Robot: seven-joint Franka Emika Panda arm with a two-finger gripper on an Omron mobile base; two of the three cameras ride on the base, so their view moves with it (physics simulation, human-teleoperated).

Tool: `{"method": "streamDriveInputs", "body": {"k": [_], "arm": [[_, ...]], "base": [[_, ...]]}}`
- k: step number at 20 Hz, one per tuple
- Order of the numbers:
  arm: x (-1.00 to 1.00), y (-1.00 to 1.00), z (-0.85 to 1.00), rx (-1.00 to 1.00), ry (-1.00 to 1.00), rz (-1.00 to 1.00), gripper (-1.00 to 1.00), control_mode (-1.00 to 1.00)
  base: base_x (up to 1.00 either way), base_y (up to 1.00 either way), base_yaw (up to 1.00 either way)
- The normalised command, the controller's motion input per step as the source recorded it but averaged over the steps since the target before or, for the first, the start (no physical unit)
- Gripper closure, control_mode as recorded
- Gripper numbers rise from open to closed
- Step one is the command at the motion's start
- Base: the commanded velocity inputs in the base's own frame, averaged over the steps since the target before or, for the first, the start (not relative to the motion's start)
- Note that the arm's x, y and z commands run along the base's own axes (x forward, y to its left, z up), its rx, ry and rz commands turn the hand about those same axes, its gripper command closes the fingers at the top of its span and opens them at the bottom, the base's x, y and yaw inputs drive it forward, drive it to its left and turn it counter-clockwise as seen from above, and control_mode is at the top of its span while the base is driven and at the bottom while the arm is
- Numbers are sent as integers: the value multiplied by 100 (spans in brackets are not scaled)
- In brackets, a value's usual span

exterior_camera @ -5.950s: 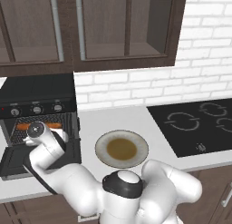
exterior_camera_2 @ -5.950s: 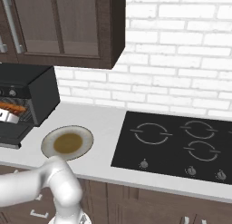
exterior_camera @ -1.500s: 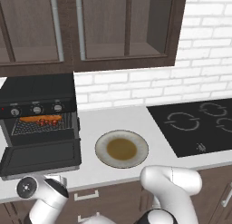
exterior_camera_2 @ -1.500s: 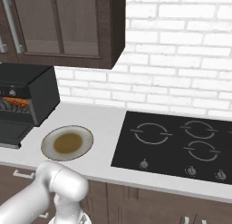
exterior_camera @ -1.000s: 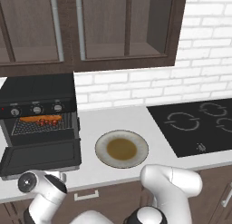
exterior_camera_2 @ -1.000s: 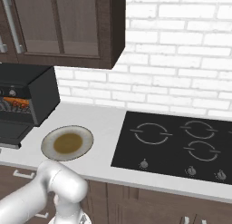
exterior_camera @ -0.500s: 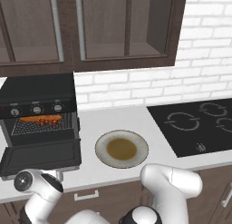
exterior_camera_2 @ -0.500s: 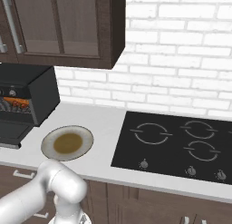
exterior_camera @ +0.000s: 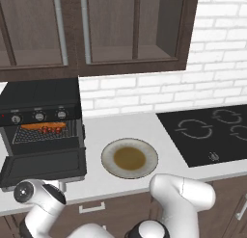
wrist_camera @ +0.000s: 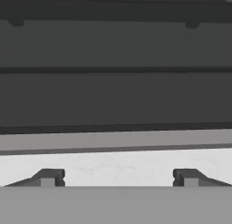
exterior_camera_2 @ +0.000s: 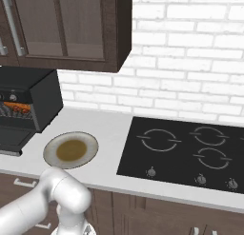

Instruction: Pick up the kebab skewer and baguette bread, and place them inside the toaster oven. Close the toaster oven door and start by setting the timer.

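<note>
On the left end of the counter: toaster oven (exterior_camera: 41, 119) sits under the dark wall cabinets (exterior_camera: 91, 30), boxy and black, three round knobs in a row along its front
Oven door: toaster oven door (exterior_camera: 43, 167) hangs dropped open, lying roughly flat out over the counter edge, cavity exposed
Inside the oven: baguette bread (exterior_camera: 37, 126) lies on the wire rack as a slim orange stick, behind the kebab skewer (exterior_camera: 55, 130), whose dark red chunks sit just in front of it; whether the two touch is too small to tell
Right base view: oven (exterior_camera_2: 26, 105) shows at the left edge, with orange and red food glowing in its opening
Plate: round plate (exterior_camera: 129, 158) with a brown centre rests on the white counter (exterior_camera: 120, 126), between the oven and the stovetop (exterior_camera: 212, 133)
Arm: white elbow low in front of the counter, below the open door
Gripper (wrist_camera: 118, 177): fingers spread wide, nothing between them, facing a dark panel above a pale ledge
</note>
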Motion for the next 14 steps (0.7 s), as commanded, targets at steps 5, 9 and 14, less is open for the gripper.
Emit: {"method": "streamDriveInputs", "body": {"k": [5,9,14], "arm": [[20,0,-13,0,-1,0,-100,-100],[18,0,-13,0,-1,0,-100,-100],[15,0,-17,0,-1,0,-100,-100]], "base": [[0,0,0],[0,0,0],[0,0,0]]}}
